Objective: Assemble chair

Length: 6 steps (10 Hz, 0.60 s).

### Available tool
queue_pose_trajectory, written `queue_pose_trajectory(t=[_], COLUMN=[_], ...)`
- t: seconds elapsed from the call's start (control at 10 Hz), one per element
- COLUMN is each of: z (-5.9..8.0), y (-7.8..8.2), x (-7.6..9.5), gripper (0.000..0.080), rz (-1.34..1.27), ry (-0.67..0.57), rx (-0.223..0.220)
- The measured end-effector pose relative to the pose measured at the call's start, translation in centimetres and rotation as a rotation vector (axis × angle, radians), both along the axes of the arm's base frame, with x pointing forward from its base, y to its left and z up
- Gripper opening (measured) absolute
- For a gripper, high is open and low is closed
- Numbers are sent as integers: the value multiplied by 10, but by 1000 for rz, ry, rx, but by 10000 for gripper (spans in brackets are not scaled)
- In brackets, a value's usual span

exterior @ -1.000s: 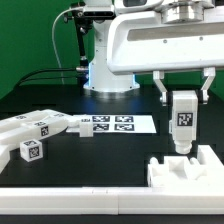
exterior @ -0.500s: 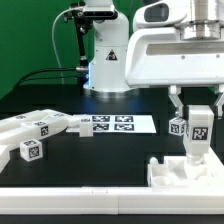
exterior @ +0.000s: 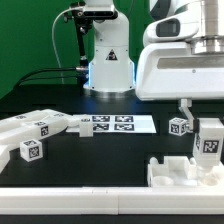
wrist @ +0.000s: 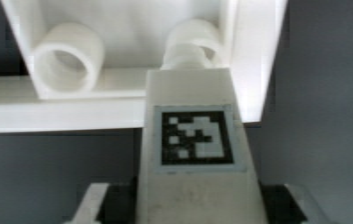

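My gripper (exterior: 207,124) is shut on an upright white chair bar (exterior: 210,143) with a square tag on its face. It hangs at the exterior view's far right, just above a blocky white chair piece (exterior: 176,173) at the table's front. In the wrist view the bar (wrist: 194,130) runs out from between my dark fingers (wrist: 105,203), and its far end is over that white piece (wrist: 84,92), at the right one of two round sockets (wrist: 66,62). Whether bar and piece touch I cannot tell. More tagged chair pieces (exterior: 30,128) lie at the exterior view's left.
The marker board (exterior: 110,124) lies flat mid-table. A small tagged white cube (exterior: 180,127) stands behind the front piece, and another tagged block (exterior: 31,152) sits front left. The robot base (exterior: 108,62) rises at the back before a green wall.
My gripper has carried the bar toward the exterior view's right and slightly lower, uncovering the small tagged cube behind it. The jaws have kept the same grip.
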State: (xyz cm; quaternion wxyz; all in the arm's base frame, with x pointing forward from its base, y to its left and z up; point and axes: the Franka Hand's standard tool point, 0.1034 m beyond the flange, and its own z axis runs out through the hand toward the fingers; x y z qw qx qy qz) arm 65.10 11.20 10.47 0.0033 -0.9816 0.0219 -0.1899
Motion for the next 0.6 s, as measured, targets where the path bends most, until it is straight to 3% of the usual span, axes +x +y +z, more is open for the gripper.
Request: queue_pose_trajectory(t=[0.6], z=[-17], y=[3], x=[1], gripper=[286], rz=[3], ry=[-6], rx=[-7])
